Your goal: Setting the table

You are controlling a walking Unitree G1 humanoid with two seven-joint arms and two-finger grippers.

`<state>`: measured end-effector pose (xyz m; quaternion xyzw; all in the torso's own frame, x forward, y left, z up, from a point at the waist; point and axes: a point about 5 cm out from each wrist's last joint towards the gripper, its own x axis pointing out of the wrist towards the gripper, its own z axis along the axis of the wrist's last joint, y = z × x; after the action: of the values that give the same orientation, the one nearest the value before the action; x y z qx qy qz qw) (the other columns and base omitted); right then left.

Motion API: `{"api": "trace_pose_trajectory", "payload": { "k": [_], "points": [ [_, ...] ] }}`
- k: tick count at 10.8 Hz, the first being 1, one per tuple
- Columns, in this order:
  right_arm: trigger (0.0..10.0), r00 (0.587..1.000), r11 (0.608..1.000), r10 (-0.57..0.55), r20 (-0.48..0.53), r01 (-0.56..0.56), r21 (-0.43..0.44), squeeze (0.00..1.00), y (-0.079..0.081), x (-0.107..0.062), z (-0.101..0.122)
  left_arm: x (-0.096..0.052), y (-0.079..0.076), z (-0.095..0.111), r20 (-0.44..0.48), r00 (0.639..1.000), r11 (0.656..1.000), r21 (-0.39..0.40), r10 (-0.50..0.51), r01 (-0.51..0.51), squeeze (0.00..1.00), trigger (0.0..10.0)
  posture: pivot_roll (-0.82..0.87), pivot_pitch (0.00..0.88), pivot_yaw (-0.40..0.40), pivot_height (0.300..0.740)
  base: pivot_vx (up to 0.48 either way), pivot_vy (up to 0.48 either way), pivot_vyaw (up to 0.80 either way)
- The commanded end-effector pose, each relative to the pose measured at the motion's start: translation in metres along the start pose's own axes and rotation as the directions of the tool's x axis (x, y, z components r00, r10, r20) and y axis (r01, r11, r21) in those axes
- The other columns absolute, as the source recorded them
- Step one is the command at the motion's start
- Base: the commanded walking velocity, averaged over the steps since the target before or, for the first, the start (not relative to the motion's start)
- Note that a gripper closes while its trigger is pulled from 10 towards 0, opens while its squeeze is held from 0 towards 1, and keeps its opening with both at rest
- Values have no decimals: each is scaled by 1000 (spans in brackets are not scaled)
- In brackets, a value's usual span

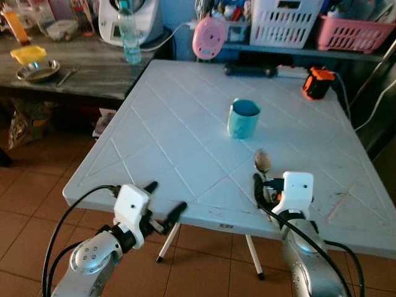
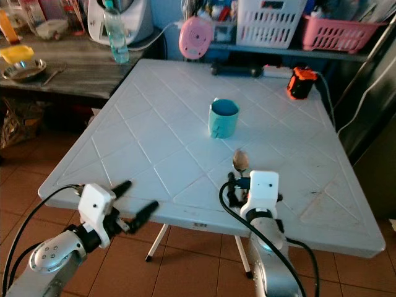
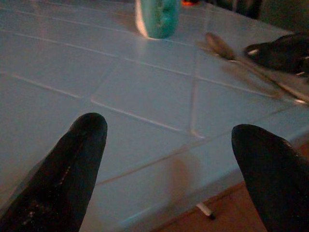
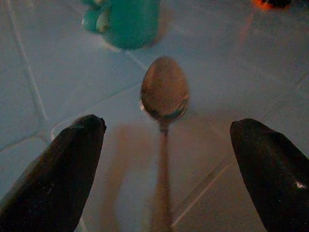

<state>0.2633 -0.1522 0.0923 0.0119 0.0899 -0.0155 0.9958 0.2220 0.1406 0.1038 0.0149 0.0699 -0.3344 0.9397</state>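
Observation:
A teal mug [image 1: 243,119] stands near the middle of the white table [image 1: 161,124]. A metal spoon [image 1: 262,162] lies flat on the table toward the front edge, with its bowl pointing at the mug. My right gripper [image 4: 166,126] is open at the table's front edge. Its black fingers [image 4: 63,164] sit on either side of the spoon's handle [image 4: 161,183] without touching it. My left gripper [image 1: 166,199] is open and holds nothing. It hovers at the front left edge of the table, with the mug [image 3: 157,17] far ahead of it.
An orange and black device [image 1: 317,83] and a black bar [image 1: 250,70] lie at the table's far side. A dark side table [image 1: 80,68] to the left carries a water bottle [image 1: 129,37], a metal bowl [image 1: 38,71] and a yellow item [image 1: 28,54]. Baskets [image 1: 352,31] line the back.

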Motion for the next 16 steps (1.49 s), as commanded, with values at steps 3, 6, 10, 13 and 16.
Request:
{"api": "trace_pose_trajectory", "payload": {
  "k": [3, 6, 10, 13, 16],
  "points": [
    [10000, 1000, 1000, -13, -22, 13, 25, 0, 0, 5, 7, 1, -5, 14, -4, 989, 989, 14, -147, 147, 0, 10000, 87, 77, -7, 740, 0, 0, 0],
    [10000, 997, 1000, -16, -69, 14, -20, 0, 7, 17, 8, 6, -6, 13, -28, 980, 981, 3, -195, 195, 0, 10000, 84, 72, -19, 740, 0, 0, 0],
    [10000, 981, 998, 53, -187, -44, 52, 0, 29, 29, -6, 8, -8, 13, -25, 980, 980, -7, -197, 197, 0, 10000, 95, 73, -22, 740, 0, 0, 0],
    [0, 969, 1000, 9, -248, -11, -7, 0, 31, 33, -15, 7, -11, 11, -30, 978, 979, -16, -204, 204, 0, 10000, 103, 74, -28, 740, 0, 0, 0],
    [0, 954, 1000, -31, -297, 30, -10, 0, 24, 31, -26, 7, -12, 10, -37, 977, 977, -18, -211, 211, 0, 10000, 106, 73, -25, 740, 0, 0, 0]
  ]
}}
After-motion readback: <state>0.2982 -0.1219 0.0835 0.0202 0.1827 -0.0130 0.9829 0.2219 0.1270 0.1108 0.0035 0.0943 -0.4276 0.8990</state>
